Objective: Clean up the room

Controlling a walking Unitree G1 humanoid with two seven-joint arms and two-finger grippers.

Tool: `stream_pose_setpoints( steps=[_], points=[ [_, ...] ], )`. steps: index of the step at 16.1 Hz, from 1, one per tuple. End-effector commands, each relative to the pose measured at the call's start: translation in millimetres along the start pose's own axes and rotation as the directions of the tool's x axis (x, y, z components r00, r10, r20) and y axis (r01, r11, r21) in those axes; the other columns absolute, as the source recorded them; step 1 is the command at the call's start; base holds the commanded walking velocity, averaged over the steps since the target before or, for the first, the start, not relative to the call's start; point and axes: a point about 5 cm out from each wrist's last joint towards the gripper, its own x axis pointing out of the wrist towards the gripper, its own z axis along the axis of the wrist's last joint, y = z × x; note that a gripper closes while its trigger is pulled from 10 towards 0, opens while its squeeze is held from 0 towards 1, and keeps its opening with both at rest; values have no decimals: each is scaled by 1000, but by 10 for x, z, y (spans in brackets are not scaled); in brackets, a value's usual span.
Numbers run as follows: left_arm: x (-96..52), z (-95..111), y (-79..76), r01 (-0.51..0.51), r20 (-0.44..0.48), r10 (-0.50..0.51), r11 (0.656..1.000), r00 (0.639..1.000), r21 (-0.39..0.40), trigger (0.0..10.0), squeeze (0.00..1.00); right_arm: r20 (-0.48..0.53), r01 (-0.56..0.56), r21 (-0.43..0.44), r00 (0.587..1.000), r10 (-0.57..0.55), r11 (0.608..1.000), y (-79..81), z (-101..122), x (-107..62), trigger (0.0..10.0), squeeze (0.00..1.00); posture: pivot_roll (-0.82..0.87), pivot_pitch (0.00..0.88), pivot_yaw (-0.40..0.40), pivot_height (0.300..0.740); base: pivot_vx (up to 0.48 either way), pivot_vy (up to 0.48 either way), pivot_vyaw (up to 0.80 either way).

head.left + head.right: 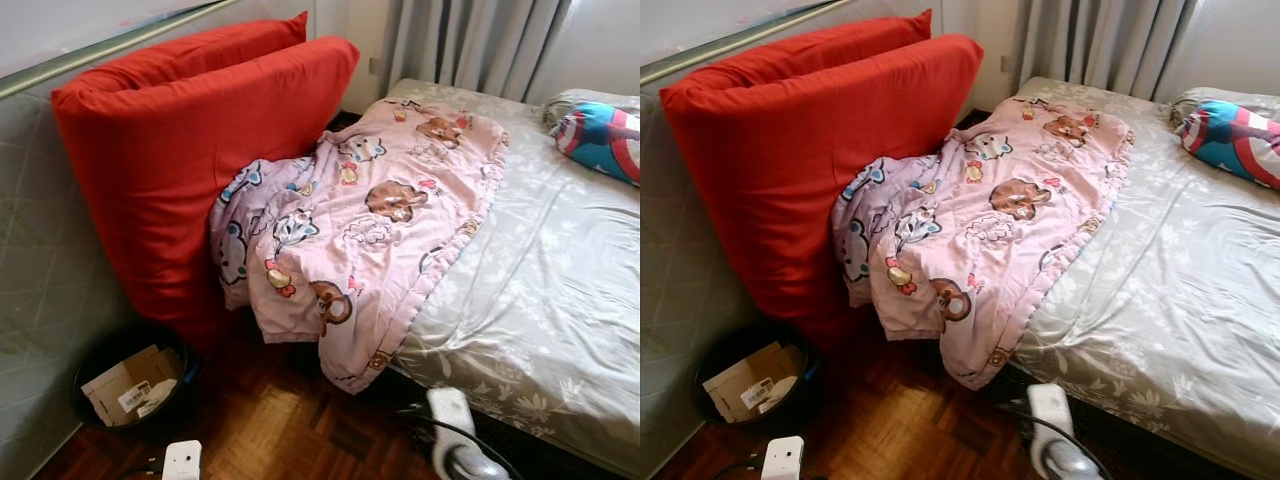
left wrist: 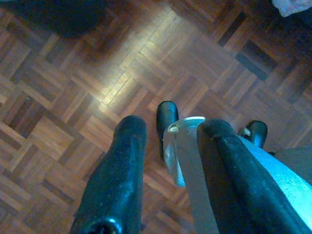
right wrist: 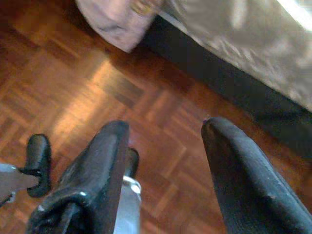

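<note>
A pink cartoon-print blanket (image 1: 360, 215) lies crumpled across the near corner of the bed (image 1: 560, 300) and hangs over its edge to the floor. Beside it, a big red folded mattress stands on edge against the wall. A blue, red and white pillow (image 1: 600, 138) rests at the head of the bed. Both arms hang low at the bottom of the eye views. My left gripper (image 2: 173, 124) is open above bare parquet. My right gripper (image 3: 165, 124) is open over the floor, near the bed's dark base and the blanket's hanging corner (image 3: 114, 22).
A black bin (image 1: 130, 385) holding cardboard sits on the floor at the left, below the red mattress. A grey quilted panel (image 1: 40, 250) lines the left wall. Curtains (image 1: 470, 45) hang behind the bed. Parquet floor (image 1: 290, 420) lies between bin and bed.
</note>
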Motion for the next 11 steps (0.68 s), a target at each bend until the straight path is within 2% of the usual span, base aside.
stream_pose_setpoints(
  steps=[1, 4, 7, 9, 11],
  points=[
    [-10, -53, 13, 3, -22, -2, 1000, 1000, 6, 10000, 0, -44, 21, 27, 999, -20, 999, -24, -116, -13, 10000, 0, -19, 65, -35, 740, 0, 0, 0],
    [-11, -53, 19, 0, -22, 0, 1000, 1000, 4, 10000, 0, -84, 23, 71, 996, -17, 997, -56, -322, -51, 10000, 0, -22, 70, -31, 740, 0, 0, 0],
    [-11, -47, 28, 0, -21, 0, 1000, 1000, 7, 10000, 0, -131, 85, 112, 989, -70, 990, -119, -472, -86, 10000, 0, -22, 69, -22, 740, 0, 0, 0],
    [-11, -43, 38, -2, -21, 2, 1000, 1000, 10, 10000, 0, -158, 114, 143, 983, -91, 983, -236, -684, -156, 10000, 0, -23, 67, -18, 740, 0, 0, 0],
    [-10, -37, 44, -2, -20, 2, 1000, 1000, 13, 10000, 0, -152, 130, 134, 982, -109, 982, -251, -662, -152, 10000, 0, -21, 68, -18, 740, 0, 0, 0]
  ],
)
